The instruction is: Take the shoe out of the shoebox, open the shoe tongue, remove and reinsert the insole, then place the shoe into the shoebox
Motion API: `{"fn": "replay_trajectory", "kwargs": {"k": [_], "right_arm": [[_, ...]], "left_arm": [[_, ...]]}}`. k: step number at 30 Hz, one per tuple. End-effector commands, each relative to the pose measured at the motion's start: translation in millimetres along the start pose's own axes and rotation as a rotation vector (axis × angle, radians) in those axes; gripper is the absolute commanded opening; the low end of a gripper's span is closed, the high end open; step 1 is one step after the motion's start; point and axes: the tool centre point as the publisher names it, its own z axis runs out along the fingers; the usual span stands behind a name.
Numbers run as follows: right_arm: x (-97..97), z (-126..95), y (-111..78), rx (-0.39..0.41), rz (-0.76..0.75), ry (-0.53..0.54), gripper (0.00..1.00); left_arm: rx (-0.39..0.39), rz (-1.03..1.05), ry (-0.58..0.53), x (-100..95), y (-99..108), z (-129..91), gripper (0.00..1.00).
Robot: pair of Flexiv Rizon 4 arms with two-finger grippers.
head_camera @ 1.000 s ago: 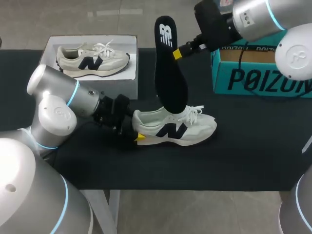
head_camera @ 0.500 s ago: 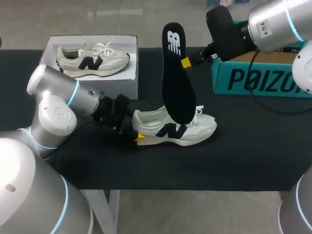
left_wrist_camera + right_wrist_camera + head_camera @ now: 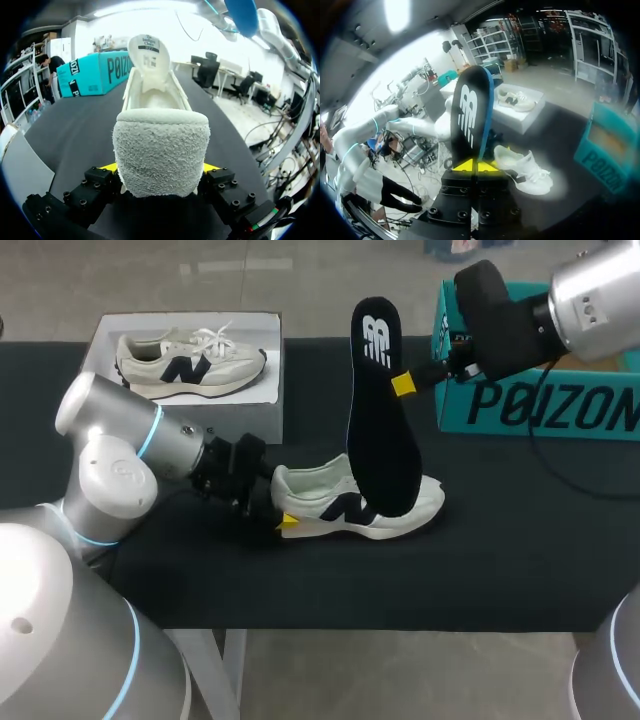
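A cream sneaker [image 3: 360, 508] with a dark logo lies on its sole at mid-table, toe pointing right. My left gripper [image 3: 283, 521] is shut on its heel; in the left wrist view the fuzzy heel [image 3: 160, 150] fills the gap between the yellow fingertips [image 3: 111, 167], and the tongue [image 3: 148, 52] stands up. My right gripper [image 3: 403, 386] is shut on the edge of a black insole [image 3: 382, 435], which hangs nearly upright above and in front of the sneaker's middle. In the right wrist view the insole [image 3: 470, 112] rises from the right gripper [image 3: 476, 165], with the sneaker [image 3: 525, 167] below it.
A teal shoebox [image 3: 540, 390] stands at the back right, just behind my right gripper. At the back left a white box [image 3: 255, 400] holds a second matching sneaker [image 3: 190, 362]. The table is covered with black cloth [image 3: 500, 540].
My right arm has carried the insole to the right and a little lower, toward the teal shoebox. The left arm and the sneaker have stayed still.
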Motion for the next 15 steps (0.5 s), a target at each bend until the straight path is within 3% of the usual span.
{"fn": "replay_trajectory", "kwargs": {"k": [1, 15], "right_arm": [[10.0, -33, -20.4, -0.019, -0.009, 0.005, 0.00], [24.7, -44, -42.6, 0.002, -0.020, 0.037, 0.00]], "left_arm": [[-0.002, 0.000, 0.000, -0.5, 1, 3, 0.00], [-0.002, 0.000, 0.000, -0.5, 1, 3, 0.00]]}}
